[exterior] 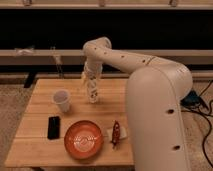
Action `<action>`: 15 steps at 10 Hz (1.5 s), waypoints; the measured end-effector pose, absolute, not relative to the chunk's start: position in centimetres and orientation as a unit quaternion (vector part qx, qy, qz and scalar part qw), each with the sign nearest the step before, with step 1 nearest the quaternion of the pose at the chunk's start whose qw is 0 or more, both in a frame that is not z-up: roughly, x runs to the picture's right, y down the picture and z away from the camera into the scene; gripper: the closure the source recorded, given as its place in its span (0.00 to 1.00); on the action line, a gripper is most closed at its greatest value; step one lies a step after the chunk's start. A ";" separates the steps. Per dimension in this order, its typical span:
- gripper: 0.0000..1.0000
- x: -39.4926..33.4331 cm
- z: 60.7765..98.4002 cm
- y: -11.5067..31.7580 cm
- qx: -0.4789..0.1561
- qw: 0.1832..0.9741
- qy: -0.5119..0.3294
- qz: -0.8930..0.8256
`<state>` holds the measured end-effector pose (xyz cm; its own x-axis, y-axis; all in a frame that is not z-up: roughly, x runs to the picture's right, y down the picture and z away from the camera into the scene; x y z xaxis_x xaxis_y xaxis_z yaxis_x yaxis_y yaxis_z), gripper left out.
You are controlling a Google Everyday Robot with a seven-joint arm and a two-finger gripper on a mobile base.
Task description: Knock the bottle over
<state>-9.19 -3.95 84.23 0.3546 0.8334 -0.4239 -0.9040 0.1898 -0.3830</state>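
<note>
The bottle (93,93), small, slim and whitish with dark label marks, stands upright on the wooden table (40,145) near its back middle. My gripper (91,80) hangs down from the arm's wrist right above and against the bottle's top, so the two are hard to tell apart. The arm (120,57) reaches in from the right over the table's back edge.
A white cup (61,100) stands left of the bottle. A black phone (53,127) lies at the front left, an orange bowl (83,139) at the front middle, and a dark red slender object (116,134) beside it. My white body (162,120) covers the table's right side.
</note>
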 end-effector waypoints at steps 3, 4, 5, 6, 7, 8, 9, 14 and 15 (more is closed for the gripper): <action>0.35 -11.5 82.9 -2.9 -0.317 0.766 0.050 0.557; 0.35 -12.2 82.4 -2.5 -0.324 0.765 0.048 0.555; 0.35 -12.9 81.6 -2.0 -0.331 0.763 0.048 0.553; 0.35 -13.3 80.9 -1.7 -0.335 0.762 0.047 0.553; 0.35 -13.8 80.2 -1.3 -0.341 0.760 0.046 0.552; 0.35 -14.2 79.5 -0.9 -0.347 0.758 0.045 0.551; 0.35 -14.5 79.0 -0.5 -0.353 0.755 0.044 0.551; 0.35 -15.9 77.5 0.4 -0.373 0.748 0.038 0.548; 0.35 -16.0 77.5 0.3 -0.374 0.747 0.038 0.548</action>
